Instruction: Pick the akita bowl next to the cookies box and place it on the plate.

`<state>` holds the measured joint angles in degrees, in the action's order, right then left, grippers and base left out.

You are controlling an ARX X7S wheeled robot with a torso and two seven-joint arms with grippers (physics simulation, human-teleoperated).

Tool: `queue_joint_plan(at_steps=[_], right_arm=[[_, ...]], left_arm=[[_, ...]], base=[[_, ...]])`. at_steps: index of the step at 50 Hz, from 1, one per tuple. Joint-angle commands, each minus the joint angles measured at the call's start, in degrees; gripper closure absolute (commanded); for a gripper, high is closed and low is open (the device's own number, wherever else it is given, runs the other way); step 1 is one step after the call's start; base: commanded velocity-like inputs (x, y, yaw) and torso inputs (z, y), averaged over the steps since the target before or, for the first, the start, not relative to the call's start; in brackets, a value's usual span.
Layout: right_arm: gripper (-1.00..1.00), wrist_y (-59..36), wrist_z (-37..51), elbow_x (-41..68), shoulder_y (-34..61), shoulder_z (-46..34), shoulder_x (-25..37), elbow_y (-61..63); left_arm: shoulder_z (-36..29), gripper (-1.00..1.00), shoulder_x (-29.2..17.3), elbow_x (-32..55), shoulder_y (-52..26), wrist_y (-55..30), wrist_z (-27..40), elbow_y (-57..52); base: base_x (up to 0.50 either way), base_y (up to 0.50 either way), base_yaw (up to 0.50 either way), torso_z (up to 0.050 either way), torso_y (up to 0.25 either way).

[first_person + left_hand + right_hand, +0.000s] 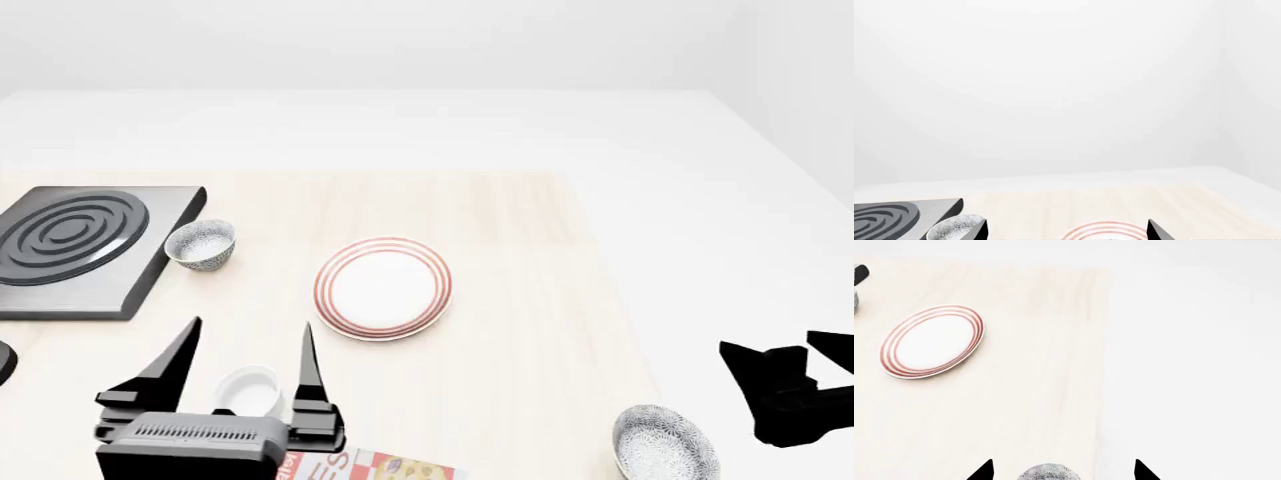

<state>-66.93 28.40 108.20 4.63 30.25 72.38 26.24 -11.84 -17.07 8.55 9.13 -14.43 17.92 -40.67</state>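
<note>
The akita bowl, white with grey speckles, stands near the table's front right, to the right of the cookies box, of which only a strip shows at the bottom edge. In the right wrist view the bowl's rim lies between the spread fingertips of my right gripper, not touching them. My right gripper hangs open, off the table's right side. The red-ringed plate sits mid-table, empty. My left gripper is open.
A second speckled bowl stands beside a black stove plate at the left. A small plain white cup sits under my left gripper's fingers. The table's right edge runs close to the task bowl.
</note>
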Motion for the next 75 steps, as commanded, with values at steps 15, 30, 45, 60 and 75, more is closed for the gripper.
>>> queue_joint_plan(at_steps=[15,30,45,60,75], right_arm=[[-1.00,-4.06,-6.01,-9.28,-3.68,-0.50,-2.73,-2.84],[-1.00,-3.09,-11.81,-16.63,-3.89,-5.51,-3.79,-4.69],[-1.00,-3.01,-12.81,-20.64,3.47,-18.93,-2.50,-7.76],[-1.00,-0.63,-18.16,-27.91,5.72,-25.25,-4.70,-9.66],[-1.00,1.14,-18.60,-33.13,4.46,-28.37,-5.90,-9.33]], left_arm=[[-0.70,-1.00,-0.69,0.28,-0.18,0.16,0.82,0.14],[-1.17,-1.00,-0.93,0.37,-0.42,0.59,1.20,0.87],[-1.60,-1.00,-1.26,0.65,-0.49,0.84,1.48,0.94],[-1.69,-1.00,-1.53,0.96,-0.59,1.09,1.95,1.18],[-2.08,-1.00,-1.85,1.03,-0.61,1.24,2.35,1.24]], base=[[0.00,0.00,0.00,0.000,0.000],[0.00,0.00,0.00,0.000,0.000],[0.00,0.00,0.00,0.000,0.000],[0.00,0.00,0.00,0.000,0.000],[0.00,0.00,0.00,0.000,0.000]])
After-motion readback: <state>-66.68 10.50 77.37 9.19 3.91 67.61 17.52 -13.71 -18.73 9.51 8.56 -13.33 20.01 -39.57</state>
